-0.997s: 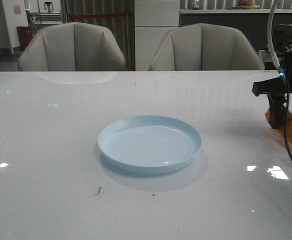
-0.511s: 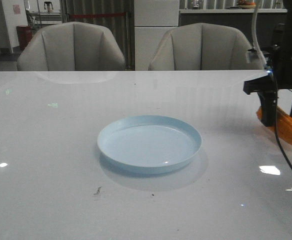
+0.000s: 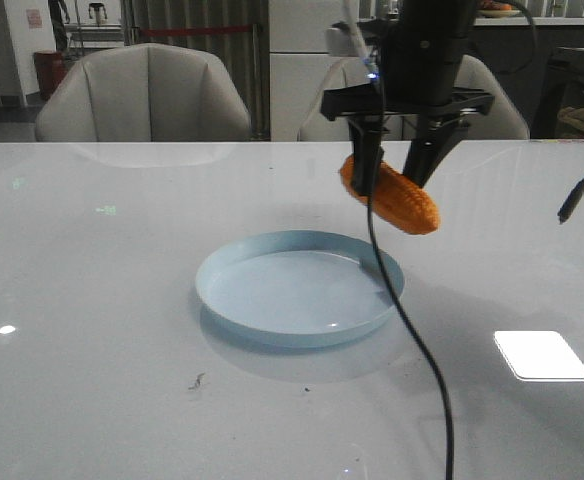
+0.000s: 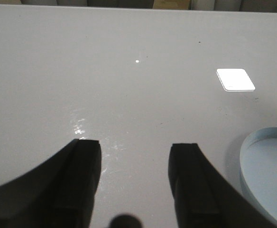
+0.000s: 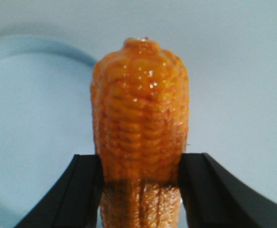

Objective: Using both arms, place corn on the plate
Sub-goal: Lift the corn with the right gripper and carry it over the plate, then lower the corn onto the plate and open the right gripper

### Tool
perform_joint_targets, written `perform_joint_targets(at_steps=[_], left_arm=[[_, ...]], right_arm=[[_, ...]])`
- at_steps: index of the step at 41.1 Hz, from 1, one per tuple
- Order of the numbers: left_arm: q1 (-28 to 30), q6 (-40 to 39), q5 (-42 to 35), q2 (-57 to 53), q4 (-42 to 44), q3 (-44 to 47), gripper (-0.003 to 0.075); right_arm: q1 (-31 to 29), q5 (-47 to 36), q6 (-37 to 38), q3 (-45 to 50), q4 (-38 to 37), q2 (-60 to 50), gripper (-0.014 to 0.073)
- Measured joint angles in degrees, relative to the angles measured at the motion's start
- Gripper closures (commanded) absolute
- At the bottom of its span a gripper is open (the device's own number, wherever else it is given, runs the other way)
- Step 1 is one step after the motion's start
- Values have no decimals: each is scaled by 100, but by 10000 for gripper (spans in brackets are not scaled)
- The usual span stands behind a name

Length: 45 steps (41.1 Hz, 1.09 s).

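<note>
My right gripper (image 3: 393, 178) is shut on the orange corn (image 3: 392, 196) and holds it in the air, tilted, above the far right rim of the pale blue plate (image 3: 272, 318). In the right wrist view the corn (image 5: 139, 109) stands between the two black fingers (image 5: 84, 185), its blunt tip pointing away, with the plate (image 5: 29, 118) beneath it. The left gripper (image 4: 134, 148) is open over bare table with nothing between its fingers; the plate's edge (image 4: 252, 156) shows beside it. The left arm does not show in the front view.
Two grey chairs (image 3: 147, 95) stand behind the table's far edge. A black cable (image 3: 412, 330) hangs from the right arm across the plate's right side. Another cable end (image 3: 572, 205) dangles at the right. Bright light patches (image 3: 540, 355) lie on the glossy tabletop.
The right gripper has lifted the corn off the table at the far right and carried it left, up over the plate's far right rim. The plate has not moved.
</note>
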Motion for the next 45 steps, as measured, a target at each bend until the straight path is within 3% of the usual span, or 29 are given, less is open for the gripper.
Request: perform_joint_targets(at_steps=[7, 14, 31, 38, 45], left_arm=[[0, 0, -51, 0, 0, 0, 318], [0, 0, -51, 0, 0, 0, 318], [0, 0, -51, 0, 0, 0, 318], [0, 0, -51, 0, 0, 0, 318], [0, 0, -51, 0, 0, 0, 318]], right_arm=[[453, 329, -484, -10, 562, 0, 538], [833, 341, -547, -10, 668, 0, 538], [928, 135, -561, -21, 677, 231, 531], [928, 328, -567, -21, 681, 725, 389], [928, 328, -589, -73, 738, 772, 147]])
